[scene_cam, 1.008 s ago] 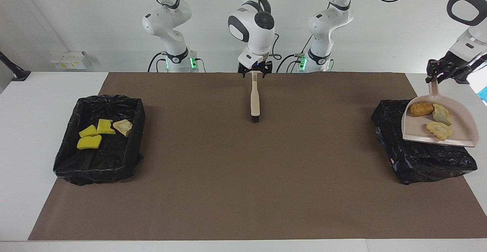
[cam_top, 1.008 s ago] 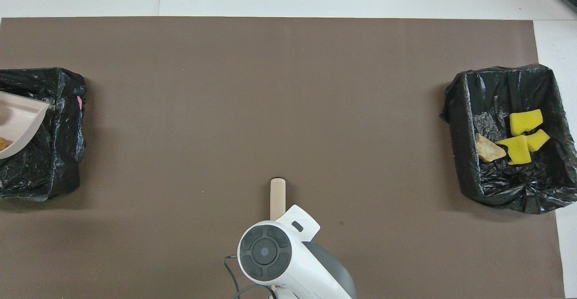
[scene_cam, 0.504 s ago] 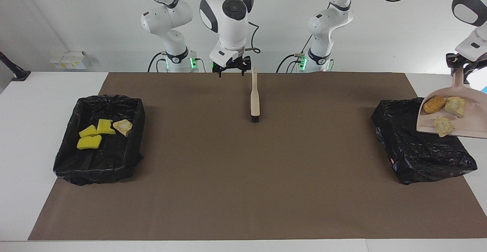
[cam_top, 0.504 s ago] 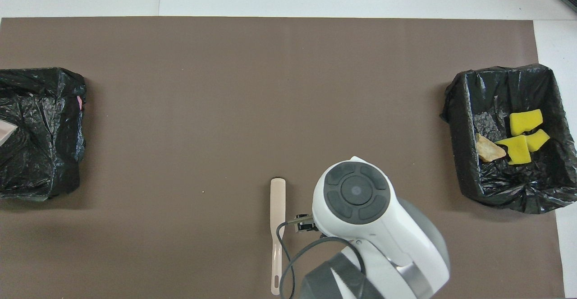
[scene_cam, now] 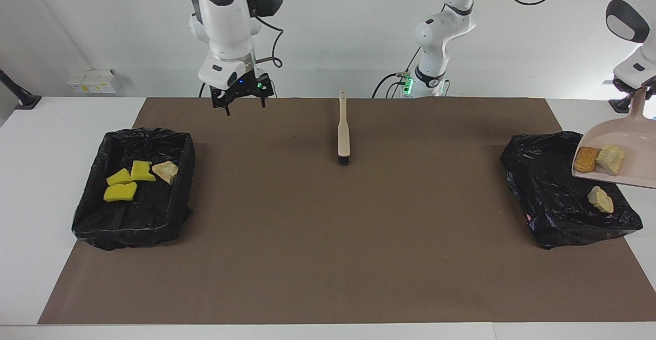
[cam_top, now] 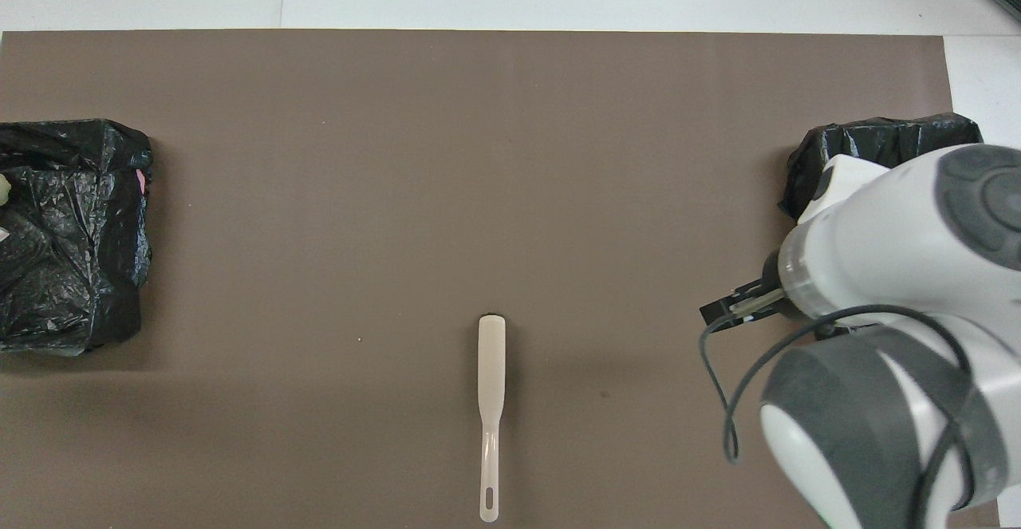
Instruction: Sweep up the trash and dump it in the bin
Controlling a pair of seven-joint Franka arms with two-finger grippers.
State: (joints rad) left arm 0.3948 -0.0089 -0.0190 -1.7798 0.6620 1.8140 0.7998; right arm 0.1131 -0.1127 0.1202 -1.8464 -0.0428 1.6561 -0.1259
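My left gripper is shut on the handle of the beige dustpan, which hangs steeply tilted over the black-lined bin at the left arm's end. Two pieces of trash sit at the pan's lip, an orange-brown lump and a pale lump. A third pale lump lies on that bin's black liner. My right gripper hangs open and holds nothing, over the mat's edge beside the other bin. The brush lies flat on the mat, untouched, and shows in the overhead view too.
A second black-lined bin at the right arm's end holds three yellow sponge pieces and a tan scrap. A brown mat covers the table. In the overhead view the right arm covers most of that bin.
The right gripper left the brush and swung up toward the right arm's end. The left gripper tipped the dustpan steeper, and one pale lump slid out onto the bin.
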